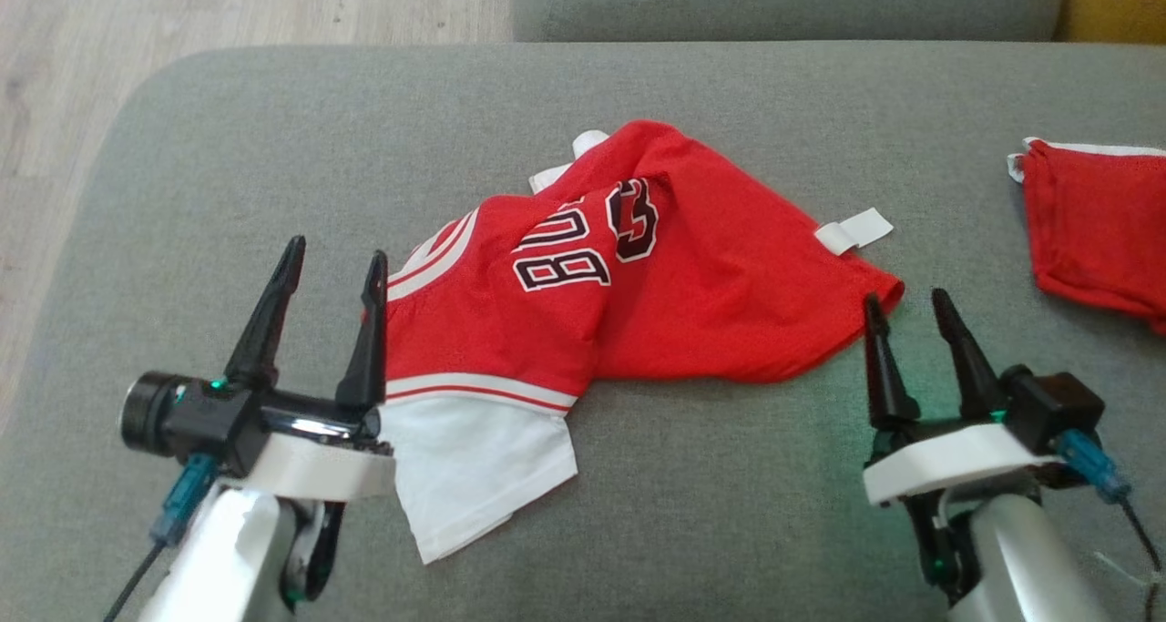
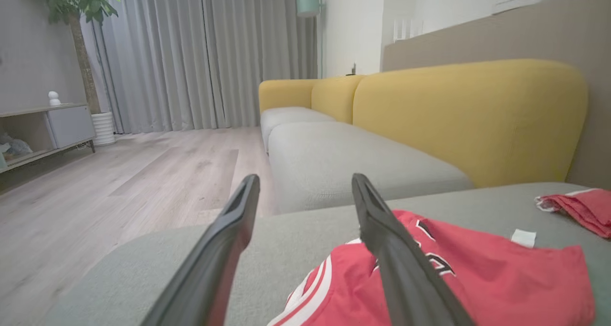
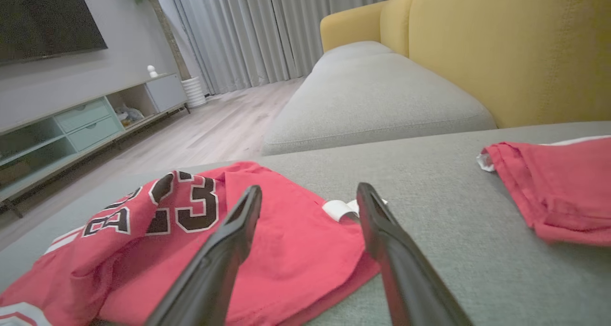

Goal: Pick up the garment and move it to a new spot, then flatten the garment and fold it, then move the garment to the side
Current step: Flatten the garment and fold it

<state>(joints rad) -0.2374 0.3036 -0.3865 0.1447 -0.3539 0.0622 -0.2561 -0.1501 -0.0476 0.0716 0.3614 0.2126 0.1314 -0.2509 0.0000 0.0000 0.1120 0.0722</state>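
Garment: red jersey (image 1: 638, 303), crumpled with its white hem showing, lies across the middle of the grey cushion (image 1: 729, 531).
Left gripper (image 1: 335, 253): above the cushion's left part, fingers spread apart, holding nothing, at the jersey's striped edge.
Right gripper (image 1: 906, 299): above the cushion's right front, fingers apart, empty, tips just beside the jersey's corner.
Second red cloth (image 1: 1093, 230): at the cushion's right edge.

The red garment (image 1: 674, 276) is lying crumpled on the grey cushion (image 1: 729, 85), stretching between the two pairs of jaws. The left gripper (image 1: 337, 249) is standing with its fingers spread and only cushion showing between them. Its inner finger is crossing in front of the garment's striped edge. The right gripper (image 1: 906, 296) is gaping just beside the garment's corner, and a second red garment (image 1: 1102, 230) is lying beyond its outer jaw.
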